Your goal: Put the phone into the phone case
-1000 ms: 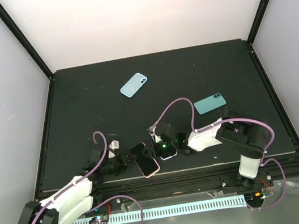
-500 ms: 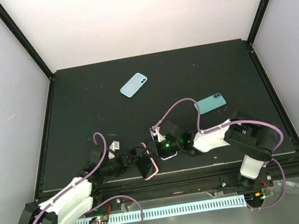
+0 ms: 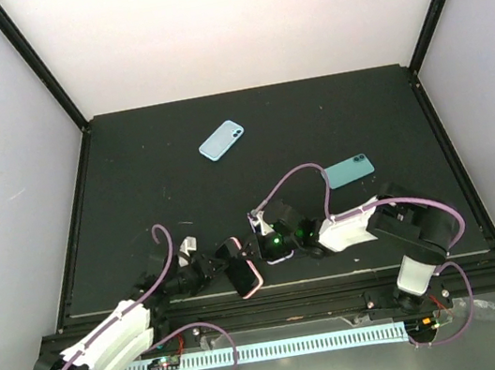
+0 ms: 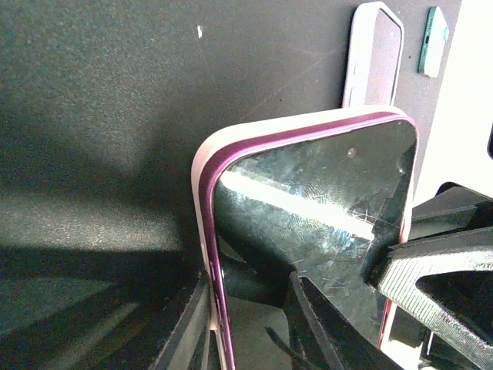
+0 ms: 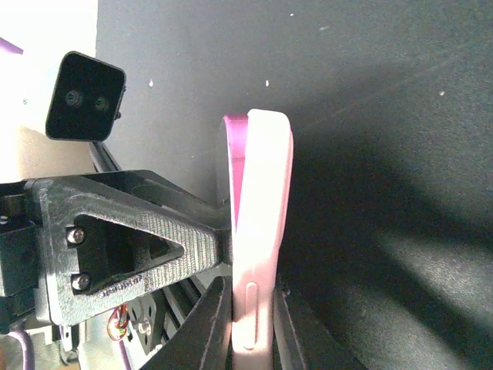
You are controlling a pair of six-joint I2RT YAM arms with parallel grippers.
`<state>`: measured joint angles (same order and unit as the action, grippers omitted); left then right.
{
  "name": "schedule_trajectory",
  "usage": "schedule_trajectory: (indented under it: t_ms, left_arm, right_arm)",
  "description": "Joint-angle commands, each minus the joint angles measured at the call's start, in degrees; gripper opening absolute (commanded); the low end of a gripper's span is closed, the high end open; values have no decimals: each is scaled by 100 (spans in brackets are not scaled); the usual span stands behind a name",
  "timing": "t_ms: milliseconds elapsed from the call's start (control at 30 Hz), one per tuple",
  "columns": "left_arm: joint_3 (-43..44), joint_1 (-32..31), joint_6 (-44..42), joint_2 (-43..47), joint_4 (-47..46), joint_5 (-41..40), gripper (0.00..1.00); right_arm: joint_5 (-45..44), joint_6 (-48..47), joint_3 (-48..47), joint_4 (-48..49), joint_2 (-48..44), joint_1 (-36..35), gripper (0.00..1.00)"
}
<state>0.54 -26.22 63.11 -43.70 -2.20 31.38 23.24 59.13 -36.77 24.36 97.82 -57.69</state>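
The right end effector (image 5: 250, 301) clamps the upright pink phone case (image 5: 263, 216) edge-on.

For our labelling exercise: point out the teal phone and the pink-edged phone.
teal phone (image 3: 348, 170), top view, middle of its upper face.
pink-edged phone (image 4: 308, 200), left wrist view, middle of its glossy screen.

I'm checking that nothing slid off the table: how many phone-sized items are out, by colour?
Light blue item: 1
Teal item: 1
Pink items: 2, the held phone and a paler case beyond it
Total: 4
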Motion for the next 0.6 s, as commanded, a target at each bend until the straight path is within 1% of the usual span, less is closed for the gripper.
schedule_trajectory:
  t_ms: [0,67,133,233,333,400,433,500,567]
  left_arm:
    - [62,-84,267,128,-480,531,30]
    - [87,-80,391,197,-613,725,32]
    - [186,-82,461,363,-551,888,38]
    - [356,-68,523,748,-313,989,52]
    - [395,-55,761,1188,-362,1062,67]
    - [406,-58,914,1502,-482,1114,75]
    - [431,-59,966,1613,-506,1129,77]
    - [463,-59,1063,1820,-607,1173,79]
    - [422,-59,1263,1990,-1090,1260,79]
  right_arm:
    - [353,-16,-103,609,-86,-24,13]
    - [396,49,14,738,-228,44,11]
    - [436,153,189,892,-443,153,11]
    - [569,260,362,991,-853,343,10]
    - [680,448,519,1175,-1380,513,10]
    - [740,591,637,1345,-1694,599,10]
    - [757,674,677,1447,-1855,644,10]
    - [762,817,742,1613,-2160,701,10]
    - [722,918,759,1718,-2432,728,10]
